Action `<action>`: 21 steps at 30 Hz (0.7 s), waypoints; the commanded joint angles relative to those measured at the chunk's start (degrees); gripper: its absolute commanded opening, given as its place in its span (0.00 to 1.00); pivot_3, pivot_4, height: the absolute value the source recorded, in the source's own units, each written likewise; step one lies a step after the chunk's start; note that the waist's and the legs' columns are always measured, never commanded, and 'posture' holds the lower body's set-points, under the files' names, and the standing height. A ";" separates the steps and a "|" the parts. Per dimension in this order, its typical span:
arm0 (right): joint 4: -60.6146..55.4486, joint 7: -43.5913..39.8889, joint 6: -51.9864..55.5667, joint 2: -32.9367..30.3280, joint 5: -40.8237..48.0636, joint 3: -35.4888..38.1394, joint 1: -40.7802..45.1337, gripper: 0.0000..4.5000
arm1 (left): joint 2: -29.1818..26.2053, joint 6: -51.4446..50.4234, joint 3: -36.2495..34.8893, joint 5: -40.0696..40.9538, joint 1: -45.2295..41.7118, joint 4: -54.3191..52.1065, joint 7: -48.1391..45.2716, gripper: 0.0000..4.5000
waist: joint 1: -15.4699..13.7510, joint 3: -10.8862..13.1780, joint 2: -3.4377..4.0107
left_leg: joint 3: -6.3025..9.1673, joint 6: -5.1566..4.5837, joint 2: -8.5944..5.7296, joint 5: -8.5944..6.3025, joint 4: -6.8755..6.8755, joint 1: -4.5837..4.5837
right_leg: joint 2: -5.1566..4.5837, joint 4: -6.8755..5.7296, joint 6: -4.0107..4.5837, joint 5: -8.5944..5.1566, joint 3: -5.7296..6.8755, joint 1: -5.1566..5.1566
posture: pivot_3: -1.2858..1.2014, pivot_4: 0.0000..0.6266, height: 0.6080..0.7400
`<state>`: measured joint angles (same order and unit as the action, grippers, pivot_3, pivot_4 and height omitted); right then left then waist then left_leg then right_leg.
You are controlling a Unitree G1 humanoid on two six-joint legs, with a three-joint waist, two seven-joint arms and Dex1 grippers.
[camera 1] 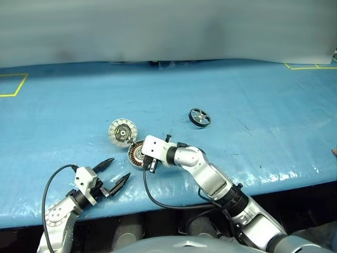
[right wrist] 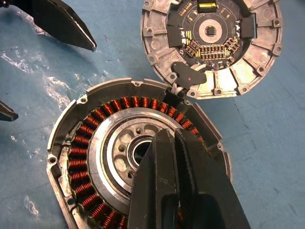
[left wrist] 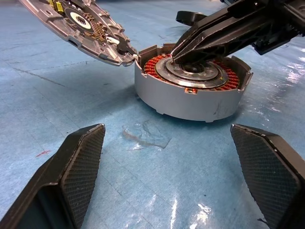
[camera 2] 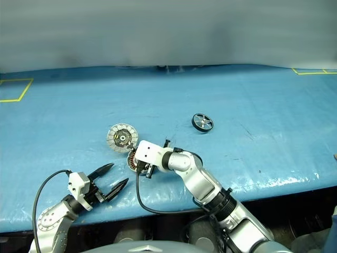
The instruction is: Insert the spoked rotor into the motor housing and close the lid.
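Nearest the desk's (camera 1: 63,105) front edge, my left gripper (camera 1: 117,173) waits with its 2 fingers spread wide. Just beyond, my right gripper (right wrist: 174,143), fingers pressed together and holding nothing, pokes into the motor housing's (left wrist: 190,90) hollow centre; the lid (camera 1: 122,131) leans against the housing's rim. The spoked rotor (camera 1: 199,117) lies well apart, toward the far right. I judge that levering here could skid the housing or knock the lid flat.

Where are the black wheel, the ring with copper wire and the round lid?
spoked rotor (camera 1: 199,117): left eye view, on its hub.
motor housing (right wrist: 90,143): right wrist view, on its copper windings.
lid (right wrist: 209,31): right wrist view, on its dark centre.
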<state>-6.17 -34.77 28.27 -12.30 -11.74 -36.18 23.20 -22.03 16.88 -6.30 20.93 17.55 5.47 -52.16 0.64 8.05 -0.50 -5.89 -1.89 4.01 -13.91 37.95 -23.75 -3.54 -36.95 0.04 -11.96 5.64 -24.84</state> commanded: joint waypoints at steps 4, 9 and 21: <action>1.08 -0.95 3.42 -2.20 -1.47 -0.86 -2.26 0.03 | 0.03 0.35 0.11 0.13 0.34 -0.08 -0.01 1.00 | 0.00 -0.01 0.00 | 0.00 0.00 0.00 0.00 0.01 0.02 | -0.04 0.00 0.00 0.00 0.01 0.03 | 0.52 0.24 1.00; 0.16 -0.86 3.91 -2.38 -1.01 -0.21 -2.84 0.03 | -0.11 0.19 0.13 0.14 0.21 -0.14 -0.16 1.00 | -0.02 -0.01 0.00 | 0.02 0.00 0.00 -0.01 0.00 0.02 | -0.08 0.03 -0.01 -0.01 0.02 0.03 | 0.52 0.24 1.00; -3.19 0.54 4.54 -0.78 2.16 4.51 -2.20 0.03 | -0.12 0.07 0.34 0.09 -0.46 -0.04 -0.47 1.00 | -0.03 0.02 0.04 | 0.03 0.00 0.00 -0.01 -0.01 -0.03 | -0.08 0.04 -0.01 -0.01 0.03 0.00 | 0.52 0.24 1.00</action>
<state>-9.39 -34.78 31.95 -12.67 -9.05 -32.80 20.95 -22.07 16.81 -6.27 20.93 17.09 5.47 -52.50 0.60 8.07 -0.46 -5.87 -1.89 4.00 -13.92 37.94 -23.78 -3.61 -36.90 0.03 -11.97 5.67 -24.85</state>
